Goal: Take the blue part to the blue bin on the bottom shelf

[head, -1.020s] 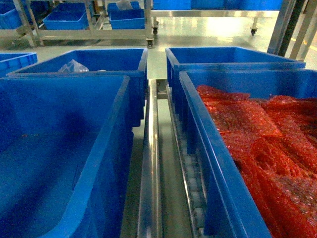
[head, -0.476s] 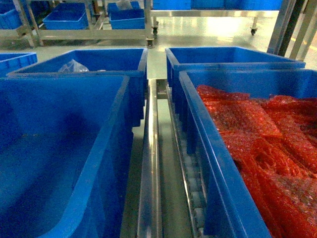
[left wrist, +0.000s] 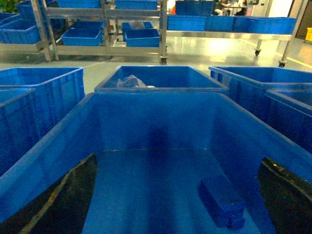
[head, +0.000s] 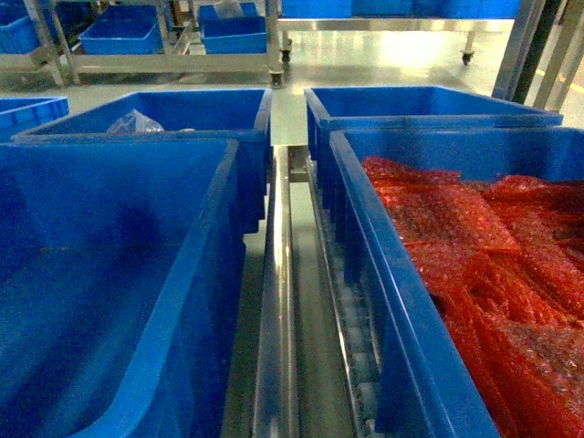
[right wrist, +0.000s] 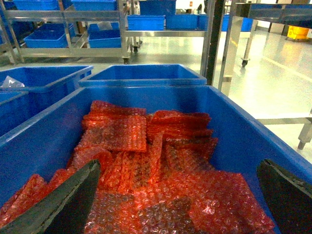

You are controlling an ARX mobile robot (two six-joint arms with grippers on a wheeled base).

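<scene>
A small blue part (left wrist: 222, 202) lies on the floor of a large blue bin (left wrist: 161, 117), right of the middle. My left gripper (left wrist: 175, 207) hangs open above that floor, its dark fingers (left wrist: 63, 204) wide apart and the part nearer the right one, untouched. The same bin (head: 196, 274) fills the left of the head view, where neither gripper shows. My right gripper (right wrist: 175, 204) is open over red bubble-wrap bags (right wrist: 146, 161) in the neighbouring blue bin (right wrist: 234, 126). Both bins stand on the shelf, with its silver rail (head: 274, 301) and white rollers (head: 356, 338).
Behind the two front bins stand two more blue bins (head: 182, 109) (head: 411, 100); the left one holds a clear plastic bag (head: 134, 121). Another bin (head: 27, 109) sits at the far left. Across the grey floor are racks with blue bins (head: 228, 36).
</scene>
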